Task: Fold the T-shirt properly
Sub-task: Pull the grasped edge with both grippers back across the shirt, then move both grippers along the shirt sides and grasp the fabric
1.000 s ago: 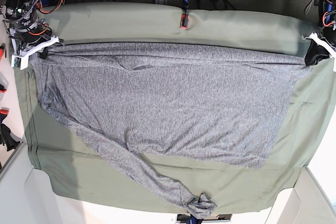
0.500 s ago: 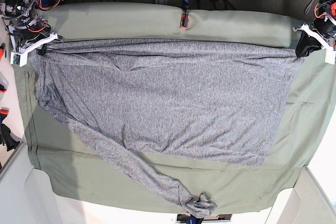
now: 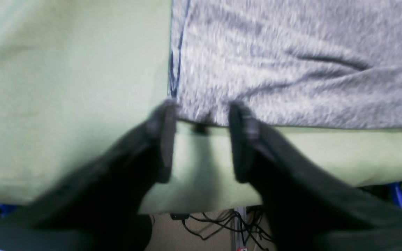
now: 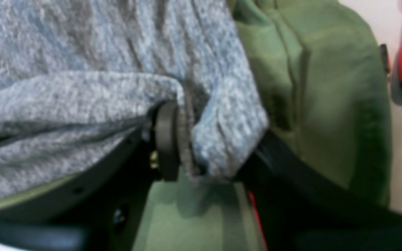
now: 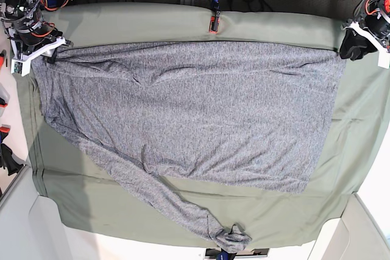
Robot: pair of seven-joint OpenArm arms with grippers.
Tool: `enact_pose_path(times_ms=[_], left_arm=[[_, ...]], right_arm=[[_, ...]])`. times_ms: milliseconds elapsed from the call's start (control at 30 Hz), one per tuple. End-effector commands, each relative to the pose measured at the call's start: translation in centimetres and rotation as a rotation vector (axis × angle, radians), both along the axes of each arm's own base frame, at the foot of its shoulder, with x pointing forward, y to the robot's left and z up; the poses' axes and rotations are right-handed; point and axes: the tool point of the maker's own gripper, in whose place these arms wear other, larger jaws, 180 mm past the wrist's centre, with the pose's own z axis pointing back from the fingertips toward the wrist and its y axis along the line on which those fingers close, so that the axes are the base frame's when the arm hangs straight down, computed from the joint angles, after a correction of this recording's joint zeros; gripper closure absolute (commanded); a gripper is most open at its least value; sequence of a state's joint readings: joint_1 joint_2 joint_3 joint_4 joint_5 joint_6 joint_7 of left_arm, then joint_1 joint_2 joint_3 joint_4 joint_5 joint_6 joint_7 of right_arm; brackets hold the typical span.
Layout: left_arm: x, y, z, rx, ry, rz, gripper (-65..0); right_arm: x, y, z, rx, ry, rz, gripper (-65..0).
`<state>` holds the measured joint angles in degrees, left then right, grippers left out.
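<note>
Your soft, speckled grey T-shirt (image 5: 195, 114) lies spread flat and wrinkly on the green table cloth (image 5: 183, 22). Your left gripper (image 3: 201, 139) is spread wide, holding nothing. Your right gripper (image 4: 201, 139) is open around a bunched corner.

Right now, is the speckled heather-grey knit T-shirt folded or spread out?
Spread out: the speckled heather-grey knit T-shirt lies open across the sage-green table cloth, one sleeve trailing forward.

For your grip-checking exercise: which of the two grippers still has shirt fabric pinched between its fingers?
Neither: the right gripper is open around a bunched fold of the shirt; the left gripper gapes open, shirt released.
</note>
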<state>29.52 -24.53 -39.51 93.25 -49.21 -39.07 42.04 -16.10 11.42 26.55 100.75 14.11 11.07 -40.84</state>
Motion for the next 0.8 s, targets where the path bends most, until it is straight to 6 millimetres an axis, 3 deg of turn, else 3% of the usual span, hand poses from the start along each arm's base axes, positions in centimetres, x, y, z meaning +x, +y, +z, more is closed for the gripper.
enact_pose_path(times_ms=[0,167,400,567,767], left_arm=[[1.0,0.5,1.8,0.019,-0.053,-0.021,-30.7],[2.8,0.7,4.4,0.060,-0.113,-0.069,-30.7],[6.2,0.9,7.7,0.092,-0.219,-0.094,-30.7],[9.0,-0.1,8.1,0.141,-0.230,-0.144,-30.7],[12.2,-1.3,6.3,0.219,-0.203,-0.187,-30.7]], right_arm=[[0.9,-1.0,2.0,-0.034,-0.065,-0.012,-21.9],[2.8,-2.7,6.0,-0.091,-0.172,-0.041,-22.0],[8.4,-3.6,10.2,-0.090,-0.341,-0.059,-25.3],[13.0,-4.8,10.1,-0.018,-0.383,-0.110,-25.3],[16.7,-5.1,7.3,0.083,-0.324,-0.099,-26.9]])
